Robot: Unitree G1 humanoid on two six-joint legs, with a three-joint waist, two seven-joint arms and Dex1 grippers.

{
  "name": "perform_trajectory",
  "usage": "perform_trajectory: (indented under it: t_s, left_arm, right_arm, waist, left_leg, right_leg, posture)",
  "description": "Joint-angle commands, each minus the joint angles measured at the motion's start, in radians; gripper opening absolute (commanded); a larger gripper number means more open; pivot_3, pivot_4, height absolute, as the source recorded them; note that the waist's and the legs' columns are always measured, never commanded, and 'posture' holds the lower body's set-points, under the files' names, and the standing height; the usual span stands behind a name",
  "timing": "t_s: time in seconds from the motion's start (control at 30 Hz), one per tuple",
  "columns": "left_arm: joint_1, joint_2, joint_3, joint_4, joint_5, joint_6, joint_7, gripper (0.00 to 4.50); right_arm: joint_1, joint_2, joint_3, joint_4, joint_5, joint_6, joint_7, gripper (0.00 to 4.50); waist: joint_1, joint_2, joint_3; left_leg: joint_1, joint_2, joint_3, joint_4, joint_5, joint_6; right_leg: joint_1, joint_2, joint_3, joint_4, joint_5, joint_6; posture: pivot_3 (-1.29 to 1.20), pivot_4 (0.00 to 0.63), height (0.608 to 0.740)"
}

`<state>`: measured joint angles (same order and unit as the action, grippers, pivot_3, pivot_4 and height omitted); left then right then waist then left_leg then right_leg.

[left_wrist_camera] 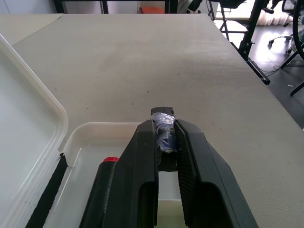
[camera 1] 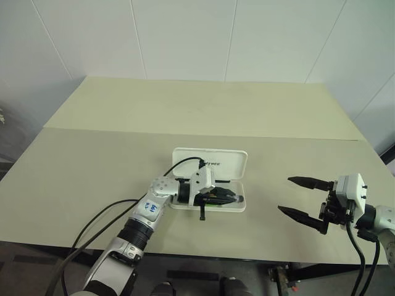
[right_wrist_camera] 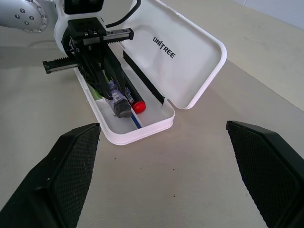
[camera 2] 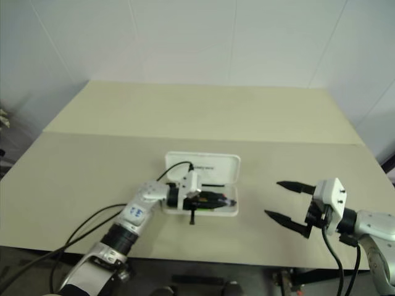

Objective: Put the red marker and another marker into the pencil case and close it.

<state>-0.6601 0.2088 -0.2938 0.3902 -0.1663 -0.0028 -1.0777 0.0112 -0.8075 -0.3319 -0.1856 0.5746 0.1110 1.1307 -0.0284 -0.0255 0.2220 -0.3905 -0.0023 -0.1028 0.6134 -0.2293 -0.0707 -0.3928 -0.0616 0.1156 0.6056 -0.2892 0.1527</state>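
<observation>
1. Two markers concern us, and both sit at the pencil case (right_wrist_camera: 142, 124), which lies open near the front edge of the tabletop (camera 1: 92, 160), about midway along it. Its lid (right_wrist_camera: 183, 61) is tipped back toward the far edge, presumably so the tray can be loaded from above.
2. The red marker (right_wrist_camera: 133, 97) lies flat inside the tray, alongside the hinge side, red end toward the tabletop's right edge. We judge that item done.
3. The left claw (right_wrist_camera: 116, 102) reaches along the tray from the left, low over it. Its two fingers are pressed nearly together, pinching a short object (left_wrist_camera: 165, 135) with a clear, bluish wrapped body and a dark grey tip. A pale green strip shows beside the fingers in the tray; we cannot tell whether it belongs to the held object.
4. We read the level hold, lined up with the tray's length, as meant to lay the piece beside the red marker. Whether it touches the tray floor yet, we cannot tell.
5. The right claw (camera 1: 307, 198) hangs above the tabletop near the front right corner, well apart from the case, fingers spread wide and empty, pointing toward it. We judge it waits for the lid closing.
</observation>
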Motion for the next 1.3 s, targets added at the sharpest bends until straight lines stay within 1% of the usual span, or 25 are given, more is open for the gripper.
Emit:
perform_trajectory:
  t_s: [0.03,0.07,0.37,0.47,0.67,0.77,0.8,0.87,0.97,1.0,1.1,1.17,1.27,1.3]
  left_arm:
    - [-0.019,-0.01,0.006,-0.013,-0.004,0.002,-0.006,1.0]
    - [-0.018,-0.009,0.004,-0.015,-0.007,0.013,-0.012,1.22]
    - [-0.007,-0.019,0.027,-0.075,-0.049,0.013,-0.035,4.2]
    - [0.018,-0.003,0.025,-0.136,-0.079,0.046,-0.072,4.2]
    - [0.09,0.038,0.079,-0.287,-0.139,0.145,-0.038,4.2]
    - [0.163,0.101,0.144,-0.416,-0.223,0.23,-0.039,4.2]
    - [0.186,0.126,0.169,-0.461,-0.263,0.266,-0.046,4.36]
    - [0.214,0.162,0.211,-0.511,-0.291,0.292,-0.024,4.36]
    - [0.234,0.182,0.29,-0.539,-0.318,0.298,0.04,4.36]
    - [0.242,0.196,0.321,-0.55,-0.345,0.328,0.052,4.36]
    - [0.267,0.254,0.379,-0.555,-0.357,0.327,0.054,4.36]
    - [0.269,0.27,0.432,-0.537,-0.377,0.328,0.078,4.36]
    - [0.267,0.291,0.474,-0.514,-0.389,0.314,0.08,4.36]
    - [0.265,0.293,0.484,-0.507,-0.39,0.308,0.085,4.21]
  right_arm:
    - [-0.003,-0.003,-0.041,-0.029,0.021,-0.002,-0.005,4.5]
    - [-0.005,-0.003,-0.04,-0.028,0.02,-0.003,-0.006,4.5]
    - [-0.028,0.006,-0.018,-0.013,0.014,-0.008,-0.006,4.5]
    - [-0.036,0.009,-0.012,-0.005,0.012,-0.011,-0.001,4.5]
    - [-0.046,0.014,-0.008,0.006,0.009,-0.013,0.008,4.5]
    - [-0.06,0.013,0.001,0.024,0.009,-0.014,0.024,4.5]
    - [-0.069,0.012,0.005,0.034,0.007,-0.016,0.03,4.5]
    - [-0.089,0.012,0.014,0.053,0.003,-0.02,0.041,4.5]
    - [-0.113,0.014,0.025,0.077,-0.003,-0.025,0.054,4.5]
    - [-0.122,0.016,0.029,0.086,-0.005,-0.027,0.059,4.5]
    - [-0.145,0.02,0.043,0.11,-0.011,-0.035,0.071,4.5]
    - [-0.161,0.023,0.053,0.127,-0.014,-0.042,0.079,4.5]
    - [-0.186,0.029,0.063,0.15,-0.02,-0.051,0.091,4.5]
    - [-0.193,0.031,0.066,0.157,-0.021,-0.054,0.095,4.5]
  waist:
    - [0.0,0.0,0.0]
    - [0.0,0.0,0.0]
    - [0.0,0.0,0.0]
    - [0.0,0.0,0.0]
    - [-0.001,0.0,0.0]
    - [-0.005,0.0,0.0]
    - [-0.006,0.0,0.0]
    - [-0.005,0.0,0.0]
    - [-0.002,0.0,0.0]
    - [-0.002,0.0,0.0]
    - [-0.002,0.0,0.0]
    - [-0.002,0.0,0.0]
    - [-0.003,0.0,0.0]
    - [-0.003,0.0,0.0]
  left_leg:
    - [0.0,0.0,0.0,0.0,0.0,0.0]
    - [0.0,0.0,0.0,0.0,0.0,0.0]
    - [0.0,0.0,0.0,0.0,0.0,0.0]
    - [0.0,0.0,0.0,0.0,0.0,0.0]
    - [0.0,0.0,0.0,0.0,0.0,0.0]
    - [0.001,0.0,0.0,0.0,0.0,0.0]
    - [0.001,0.001,0.0,0.0,0.0,0.0]
    - [0.001,0.001,0.0,0.0,0.0,0.0]
    - [0.002,0.001,0.0,0.001,0.0,0.0]
    - [0.002,0.001,0.0,0.001,0.0,0.0]
    - [0.002,0.0,0.0,0.001,0.0,0.0]
    - [0.001,0.0,0.0,0.0,0.0,0.0]
    - [0.001,0.001,0.0,0.0,0.0,0.0]
    - [0.001,0.001,0.0,0.0,0.0,0.0]
  right_leg:
    - [0.0,0.0,0.0,0.0,0.0,0.0]
    - [0.0,0.0,0.0,0.0,0.0,0.0]
    - [0.0,0.0,0.0,0.0,0.0,0.0]
    - [0.0,0.0,0.0,0.0,0.0,0.0]
    - [0.0,0.0,0.0,0.001,0.0,0.0]
    - [0.0,0.0,0.0,0.001,0.0,0.0]
    - [0.0,0.0,0.0,0.002,0.0,0.0]
    - [0.0,0.0,0.0,0.003,0.0,0.0]
    - [0.001,0.0,0.0,0.003,-0.002,-0.004]
    - [0.001,0.0,0.0,0.003,-0.002,-0.005]
    - [0.001,0.0,0.0,0.003,-0.002,-0.005]
    - [0.0,0.0,0.0,0.003,-0.002,-0.005]
    - [0.0,0.0,0.0,0.002,-0.002,-0.004]
    - [0.0,0.0,0.0,0.003,-0.002,-0.004]
  posture:
    - [0.0,0.15,0.74]
    - [0.0,0.15,0.74]
    - [0.0,0.15,0.74]
    - [0.0,0.15,0.74]
    - [0.0,0.15,0.74]
    - [0.0,0.15,0.74]
    - [0.0,0.15,0.74]
    - [0.0,0.15,0.74]
    - [0.0,0.15,0.74]
    - [0.0,0.15,0.74]
    - [0.0,0.15,0.74]
    - [0.0,0.15,0.74]
    - [0.0,0.15,0.74]
    - [0.0,0.15,0.74]
